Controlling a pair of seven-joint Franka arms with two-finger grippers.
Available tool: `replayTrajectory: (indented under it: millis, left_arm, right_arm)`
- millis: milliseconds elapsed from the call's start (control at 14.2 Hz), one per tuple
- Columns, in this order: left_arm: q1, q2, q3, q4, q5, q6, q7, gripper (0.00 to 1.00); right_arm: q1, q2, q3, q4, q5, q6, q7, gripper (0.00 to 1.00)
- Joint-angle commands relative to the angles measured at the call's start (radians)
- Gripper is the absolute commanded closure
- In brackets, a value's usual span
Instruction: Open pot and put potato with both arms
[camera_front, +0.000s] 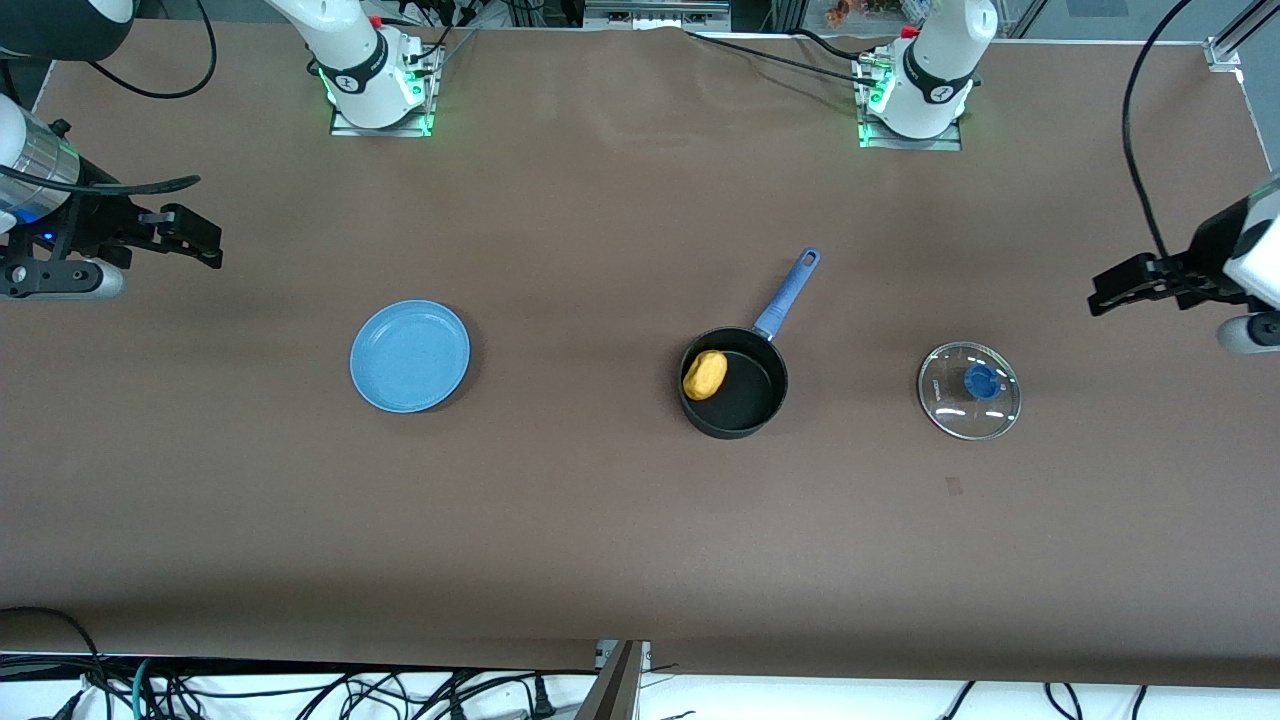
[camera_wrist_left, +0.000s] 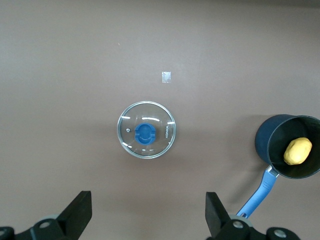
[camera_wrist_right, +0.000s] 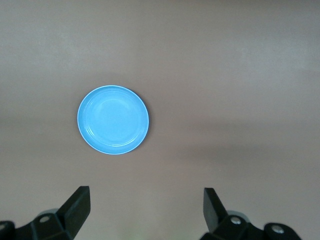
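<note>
Only three things sit on the counter (camera_front: 620, 520): plate (camera_front: 410, 356), pot (camera_front: 735, 382) with its handle (camera_front: 787, 293) sticking toward the bases, and lid (camera_front: 969, 390). They're well apart, with wide gaps between them and bare counter all around.

Wide bench (camera_front: 600, 520) covered in matte brown sheet, evenly lit. Tangled black cables (camera_front: 300, 695) on pale floor along the edge nearest the front camera.
</note>
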Motion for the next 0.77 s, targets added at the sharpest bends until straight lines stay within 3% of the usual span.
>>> replayTrajectory:
  millis: [0, 702]
  left_arm:
    - [-0.107, -0.121, 0.096, -0.17, -0.022, 0.08, 0.019, 0.0]
    - [-0.127, -0.115, 0.109, -0.179, -0.024, 0.078, 0.024, 0.0]
  right_arm:
    - [-0.008, -0.001, 0.006, 0.02, 0.005, -0.024, 0.002, 0.0]
    - [-0.015, 0.001, -0.006, 0.02, 0.002, -0.036, -0.052, 0.0]
